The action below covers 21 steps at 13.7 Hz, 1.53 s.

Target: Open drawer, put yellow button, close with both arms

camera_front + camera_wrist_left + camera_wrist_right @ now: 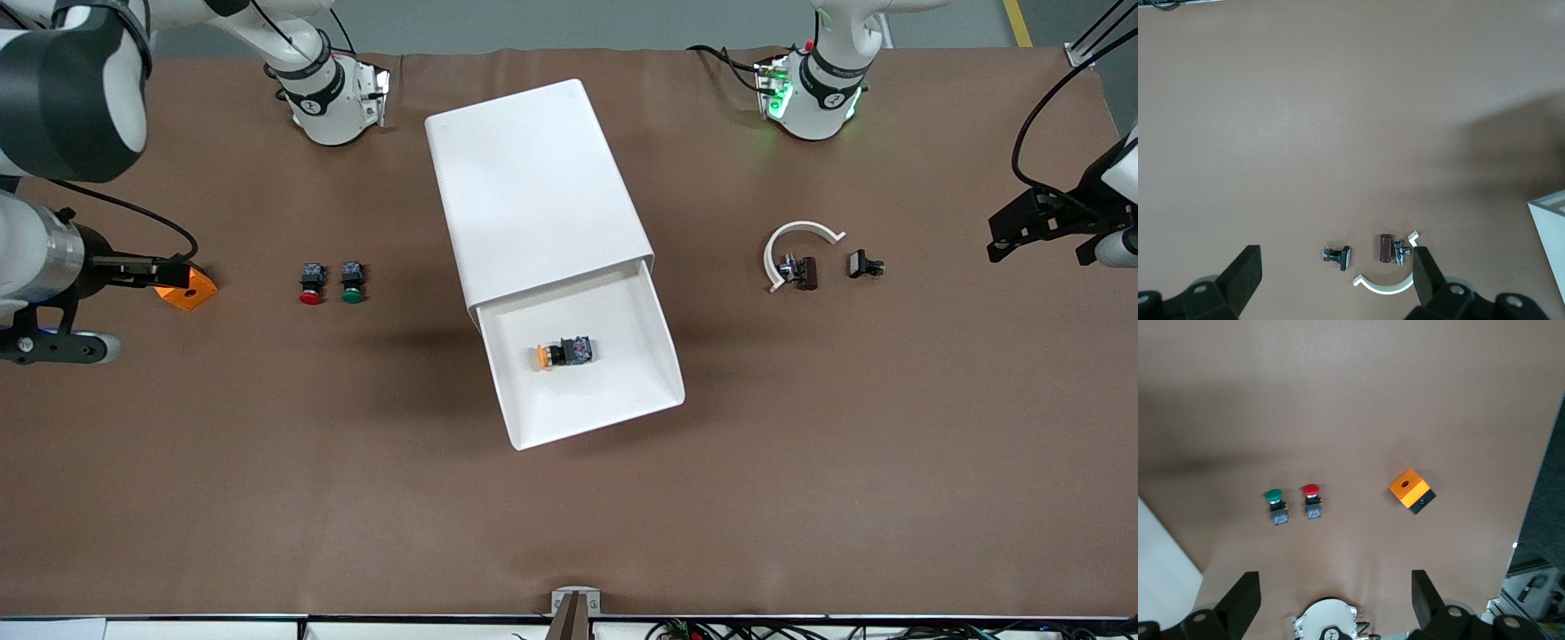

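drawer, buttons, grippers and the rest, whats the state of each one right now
drawer: pulled open
yellow button: lying on its side in the drawer
red button: on the table, untouched
green button: beside the red one
orange block: on the table
left gripper: open, empty
right gripper: open, empty

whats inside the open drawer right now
The yellow button lies on its side on the drawer floor, alone in the part pulled out. The part under the cabinet top is covered and cannot be seen.
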Motion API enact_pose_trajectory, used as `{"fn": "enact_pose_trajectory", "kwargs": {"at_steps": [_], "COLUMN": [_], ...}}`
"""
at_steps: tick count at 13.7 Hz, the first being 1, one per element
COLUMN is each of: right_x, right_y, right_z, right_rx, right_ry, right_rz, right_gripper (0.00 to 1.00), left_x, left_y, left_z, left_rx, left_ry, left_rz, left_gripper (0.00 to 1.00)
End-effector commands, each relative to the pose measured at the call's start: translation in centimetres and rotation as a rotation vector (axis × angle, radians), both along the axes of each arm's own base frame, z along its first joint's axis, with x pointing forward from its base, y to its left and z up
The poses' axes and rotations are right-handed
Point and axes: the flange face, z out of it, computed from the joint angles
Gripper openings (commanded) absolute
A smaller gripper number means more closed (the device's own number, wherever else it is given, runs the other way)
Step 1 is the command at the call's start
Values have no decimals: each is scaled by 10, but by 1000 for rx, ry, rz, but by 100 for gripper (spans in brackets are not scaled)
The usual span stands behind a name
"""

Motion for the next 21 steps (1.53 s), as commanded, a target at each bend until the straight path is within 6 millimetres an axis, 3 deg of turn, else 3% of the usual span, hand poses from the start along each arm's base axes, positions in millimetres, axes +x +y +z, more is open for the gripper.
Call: {"fn": "enact_pose_trajectory", "kwargs": {"at_steps": [1, 3, 8, 10, 11, 14, 16, 19, 21], "right_x": [-10, -14, -38, -42, -46, -93, -120, -123, -128], "right_y": [-55, -88, -116, -108, -92, -67, -59, -69, -73], "right_z": [16, 22, 68, 66, 65, 57, 49, 51, 66], "right_rx": [149, 209, 234, 230, 222, 195, 187, 192, 191], "right_ry": [2, -4, -94, -89, -96, -196, -239, -241, -237], "right_rz": [-47, -35, -11, -1, 24, 69, 86, 67, 58], "right_gripper": [100, 100, 100, 100, 100, 100, 100, 100, 100], "left_x": [0, 0, 0, 0, 0, 2, 18, 49, 68], "left_y": [1, 2, 2, 2, 2, -4, -28, -76, -106], "left_z": [4, 4, 4, 4, 3, 0, -27, -83, -107], "left_rx": [-6, -6, -6, -6, -5, -10, -43, -98, -113], "left_ry": [6, 6, 5, 6, 8, 13, 44, 68, 40], "left_rz": [3, 5, 5, 5, 4, -13, -37, 26, 99], "left_gripper": [100, 100, 100, 100, 100, 100, 100, 100, 100]}}
